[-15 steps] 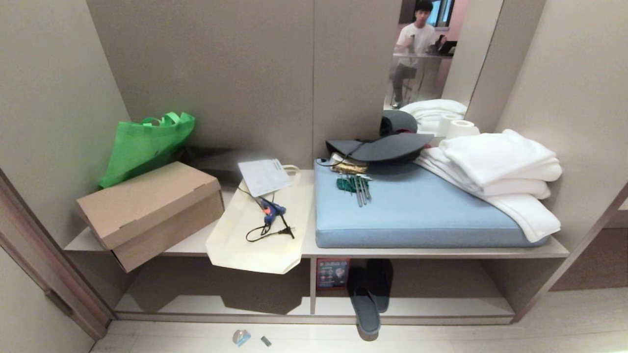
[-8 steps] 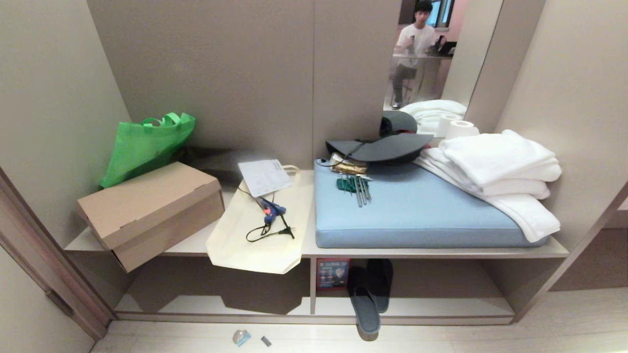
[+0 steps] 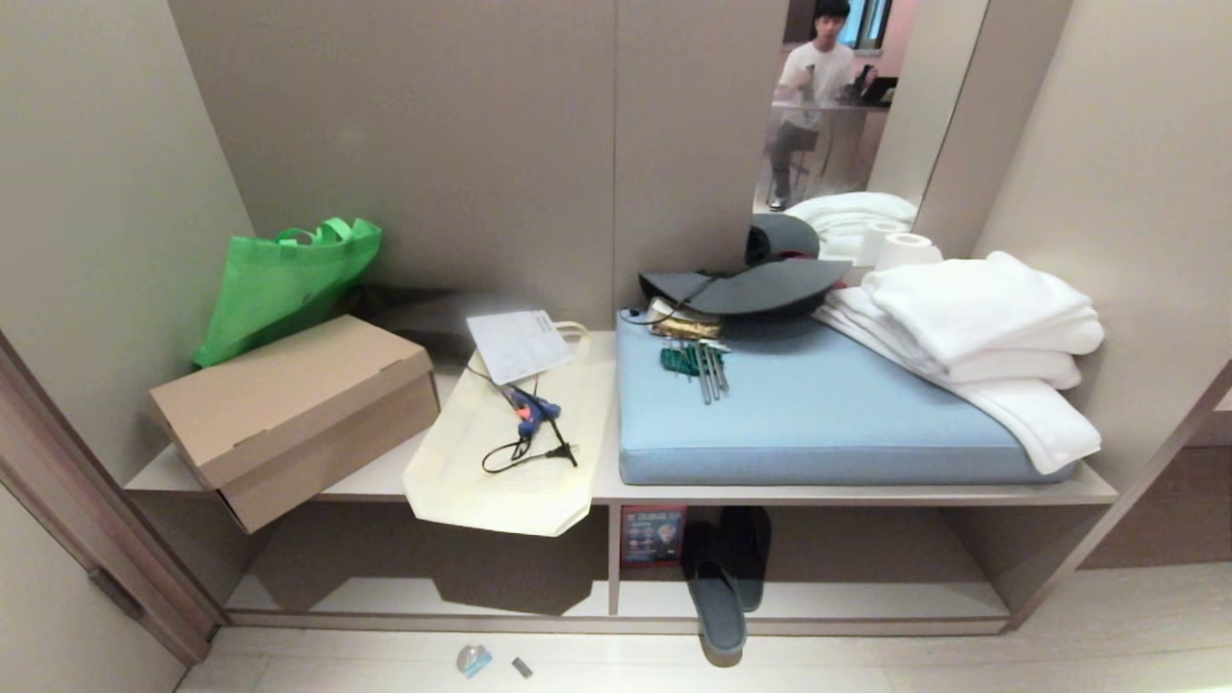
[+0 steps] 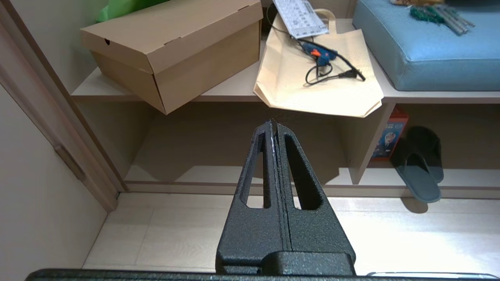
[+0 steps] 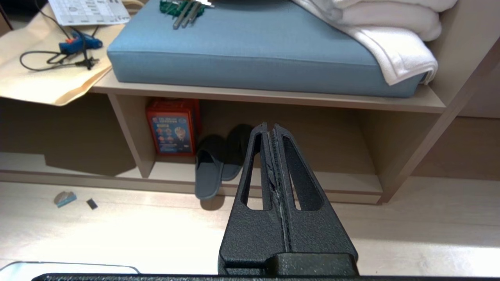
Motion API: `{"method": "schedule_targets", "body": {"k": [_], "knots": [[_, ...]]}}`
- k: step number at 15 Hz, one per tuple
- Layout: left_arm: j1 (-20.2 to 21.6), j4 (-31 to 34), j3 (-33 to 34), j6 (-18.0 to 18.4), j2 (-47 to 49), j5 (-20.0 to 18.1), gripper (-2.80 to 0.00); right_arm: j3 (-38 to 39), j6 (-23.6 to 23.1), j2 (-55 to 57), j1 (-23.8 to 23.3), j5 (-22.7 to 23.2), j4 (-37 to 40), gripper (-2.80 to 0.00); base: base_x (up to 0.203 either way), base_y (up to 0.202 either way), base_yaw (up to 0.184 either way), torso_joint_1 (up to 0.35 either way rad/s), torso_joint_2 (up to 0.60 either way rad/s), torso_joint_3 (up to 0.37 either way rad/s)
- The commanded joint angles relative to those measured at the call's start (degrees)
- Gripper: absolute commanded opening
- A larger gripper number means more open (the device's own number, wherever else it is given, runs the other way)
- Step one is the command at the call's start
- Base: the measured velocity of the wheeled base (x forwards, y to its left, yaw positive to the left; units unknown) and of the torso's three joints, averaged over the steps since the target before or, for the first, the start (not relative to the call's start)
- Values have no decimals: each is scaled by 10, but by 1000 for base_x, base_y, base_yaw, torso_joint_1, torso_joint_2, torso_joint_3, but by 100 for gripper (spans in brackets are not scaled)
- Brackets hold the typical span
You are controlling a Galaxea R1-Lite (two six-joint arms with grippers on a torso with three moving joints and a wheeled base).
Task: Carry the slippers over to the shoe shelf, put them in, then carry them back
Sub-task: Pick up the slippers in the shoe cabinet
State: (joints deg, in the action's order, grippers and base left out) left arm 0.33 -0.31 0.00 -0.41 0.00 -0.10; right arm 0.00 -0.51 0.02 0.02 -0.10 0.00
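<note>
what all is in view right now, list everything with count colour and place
slippers: 2, grey-blue, right compartment of the shoe shelf, one heel past its front edge
red box: 1, same compartment, beside the divider
cardboard box: 1, brown, bench top left
green bag: 1, behind the cardboard box
cream bag: 1, flat on the bench, overhanging
glue gun: 1, blue, on the cream bag
paper sheet: 1, white
cushion: 1, blue, bench right
tools: several, green-handled, on the cushion
hat: 1, dark
towels: stack, white
floor scraps: 2
left gripper: shut, empty
right gripper: shut, empty
</note>
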Motion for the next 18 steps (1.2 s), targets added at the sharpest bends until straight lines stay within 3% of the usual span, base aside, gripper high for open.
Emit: {"method": "schedule_targets", "body": {"k": [1,18], "knots": [[0,0,0,0,0,0,-280,0,0,1,1,0,0,-280,0,0,0,7,7,-143],[0,0,0,0,1,0,-280,0,0,1,1,0,0,-280,0,0,0,3,2,-193]]}}
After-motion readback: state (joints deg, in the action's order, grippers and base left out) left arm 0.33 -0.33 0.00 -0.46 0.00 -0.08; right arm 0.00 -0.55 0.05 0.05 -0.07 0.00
